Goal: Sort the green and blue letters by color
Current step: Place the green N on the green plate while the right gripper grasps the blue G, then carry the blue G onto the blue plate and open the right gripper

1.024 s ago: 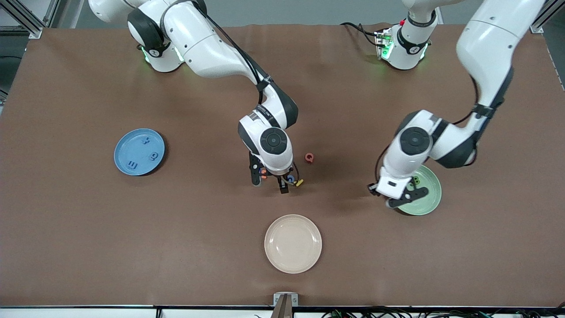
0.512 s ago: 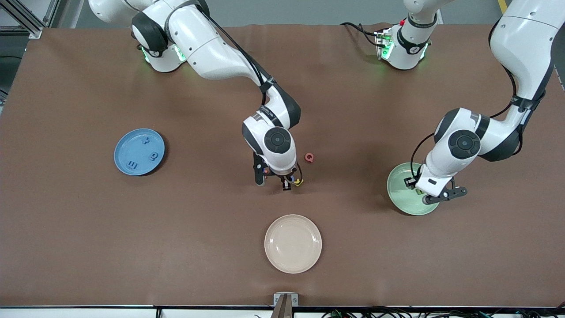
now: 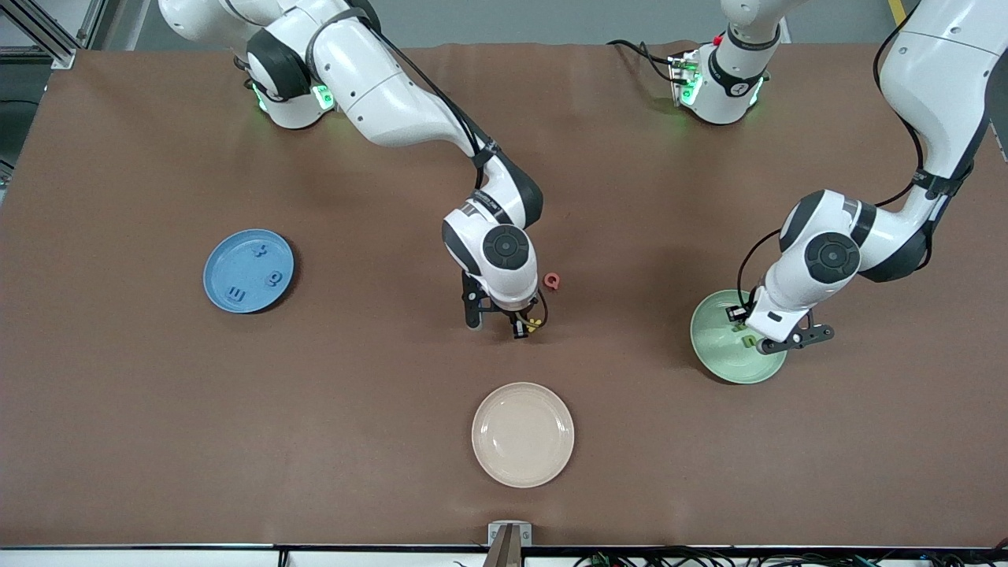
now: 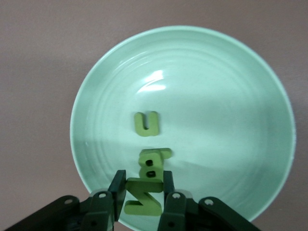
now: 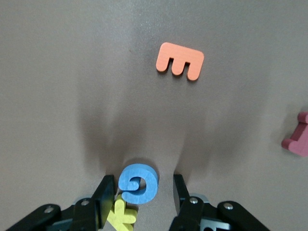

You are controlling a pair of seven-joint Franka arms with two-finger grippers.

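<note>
The right gripper [image 3: 496, 324] is down at the table's middle with its jaws open, one on each side of the blue G [image 5: 138, 183]. One finger is at the letter's edge and the other stands a little apart, so nothing is gripped yet. A yellow letter [image 5: 122, 215] touches the G. The orange E [image 5: 180, 60] lies well apart, and the red Q [image 3: 554, 281] sits at about one o'clock from the gripper in the front view.

The pinch should catch the G alone across its flat sides, with the yellow piece kept out of the jaws — a straight lift would then leave it on the table. The blue plate [image 3: 228, 264], at nine o'clock from the gripper, already carries three blue letters.

The left gripper [image 4: 143, 187] is clamped on a green letter [image 4: 142, 202], an M or N by what shows, over the green plate [image 4: 216, 96] at three o'clock. A u [image 4: 147, 123] and a B [image 4: 154, 162] lie in that plate — a release low and clear of the B would probably stop the letter bouncing out.
</note>
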